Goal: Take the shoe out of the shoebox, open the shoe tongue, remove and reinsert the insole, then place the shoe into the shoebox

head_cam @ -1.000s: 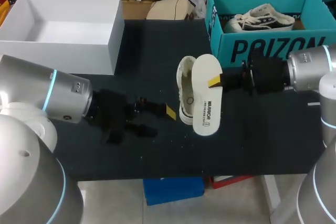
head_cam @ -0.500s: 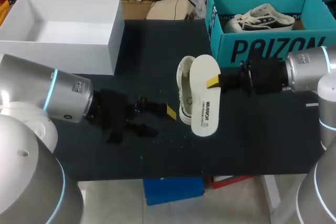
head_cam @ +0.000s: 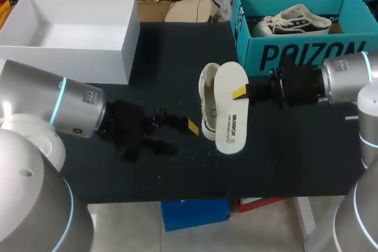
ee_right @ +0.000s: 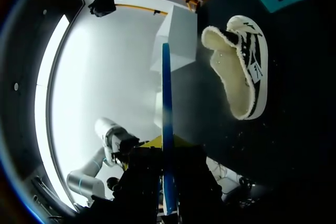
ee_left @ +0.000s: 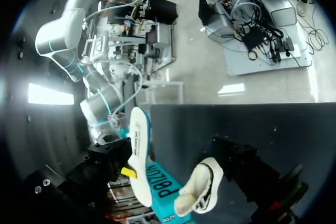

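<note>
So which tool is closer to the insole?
Right. The right tool grips the insole at its edge, holding it up beside the shoe. The left tool sits on the shoe's other side, apart from the insole.

The black table carried three things. A white box, open at the top, stood at its far left corner. A teal shoebox, also open, stood at the far right corner. Near the middle, well apart from both boxes, a pale shoe stood upright, with a few pale specks scattered on the surface nearby.
</note>
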`<state>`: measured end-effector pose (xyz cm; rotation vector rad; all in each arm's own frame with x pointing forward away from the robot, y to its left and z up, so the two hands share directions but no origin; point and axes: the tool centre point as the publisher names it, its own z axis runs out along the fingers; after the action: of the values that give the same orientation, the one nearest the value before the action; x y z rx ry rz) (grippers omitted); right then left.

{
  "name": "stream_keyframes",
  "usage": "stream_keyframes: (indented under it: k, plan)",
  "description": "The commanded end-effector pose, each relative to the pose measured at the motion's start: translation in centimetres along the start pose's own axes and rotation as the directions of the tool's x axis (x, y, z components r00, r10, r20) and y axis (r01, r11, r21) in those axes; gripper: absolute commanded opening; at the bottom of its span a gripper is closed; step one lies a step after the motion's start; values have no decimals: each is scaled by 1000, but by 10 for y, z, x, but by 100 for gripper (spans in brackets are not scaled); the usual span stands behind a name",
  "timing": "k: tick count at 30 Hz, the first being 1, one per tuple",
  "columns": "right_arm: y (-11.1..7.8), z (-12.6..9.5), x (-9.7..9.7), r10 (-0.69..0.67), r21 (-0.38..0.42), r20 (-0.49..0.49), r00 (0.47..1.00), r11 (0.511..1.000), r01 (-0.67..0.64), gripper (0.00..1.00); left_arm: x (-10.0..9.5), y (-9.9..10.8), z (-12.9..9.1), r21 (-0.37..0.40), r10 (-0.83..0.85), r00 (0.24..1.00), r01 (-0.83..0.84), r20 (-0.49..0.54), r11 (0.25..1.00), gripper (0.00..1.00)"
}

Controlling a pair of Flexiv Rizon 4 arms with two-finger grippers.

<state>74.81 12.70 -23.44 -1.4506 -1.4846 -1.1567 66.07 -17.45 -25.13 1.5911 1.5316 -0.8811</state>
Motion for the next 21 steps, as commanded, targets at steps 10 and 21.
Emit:
stream_keyframes:
  k: [10, 21]
  plan:
    - [8, 30, -4, -14, 16, -30, 999, 1000, 14, 0, -20, 3, -5, -14, -26, 988, 24, -150, 1000, 100]
    - [24, 51, -4, -42, 1, -71, 997, 999, 42, 0, -40, 3, -10, 4, -3, 979, 4, -206, 1000, 100]
